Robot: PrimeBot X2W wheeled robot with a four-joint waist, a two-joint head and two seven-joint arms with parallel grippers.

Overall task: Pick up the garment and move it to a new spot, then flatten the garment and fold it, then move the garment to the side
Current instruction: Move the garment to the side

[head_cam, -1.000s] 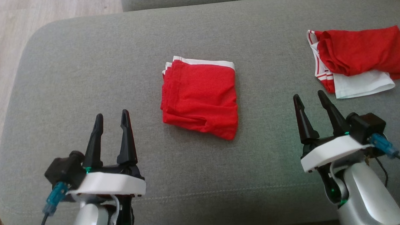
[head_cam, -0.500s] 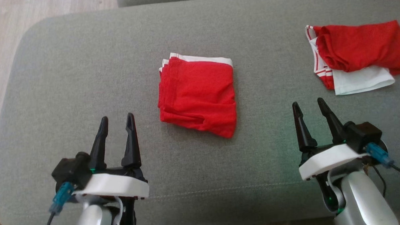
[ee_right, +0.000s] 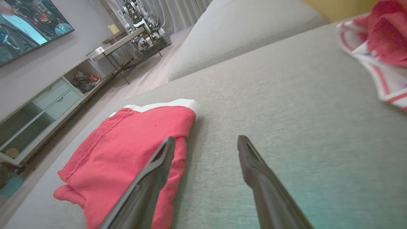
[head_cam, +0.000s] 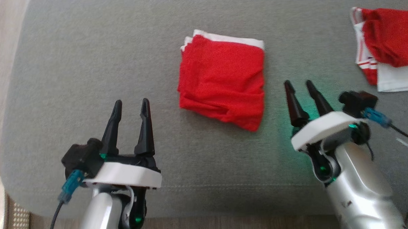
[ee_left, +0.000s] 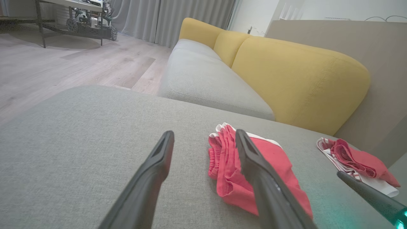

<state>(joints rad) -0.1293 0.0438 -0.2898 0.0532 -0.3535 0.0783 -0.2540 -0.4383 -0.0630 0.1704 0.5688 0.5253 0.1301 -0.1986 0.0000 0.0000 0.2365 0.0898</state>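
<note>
The left hand (head_cam: 131,101) hung low over the near part of the grey cushion (head_cam: 87,64). Its two dark fingers were apart and held nothing, much as a second earlier. The right hand (head_cam: 297,81), also spread and empty, had come in closer to the folded red garment (head_cam: 223,80) than a second before. Its tips were just beside the garment's right edge without touching it. The whole head picture had shifted as well, so the camera had moved, and the garment sat higher and further right in it.

The garment lay flat near the middle of the cushion, between the two hands and a little beyond them. It was folded to a rough square with a white band along its far edge. Well apart to its right lay a rumpled heap of red and white cloth (head_cam: 388,40) with red stripes.

The left wrist view took in a yellow sofa back (ee_left: 299,79), a wood floor (ee_left: 63,70) and a wheeled frame (ee_left: 79,19) beyond the cushion. The right wrist view took in a television (ee_right: 28,25) and a low cabinet (ee_right: 47,101) along the wall.
</note>
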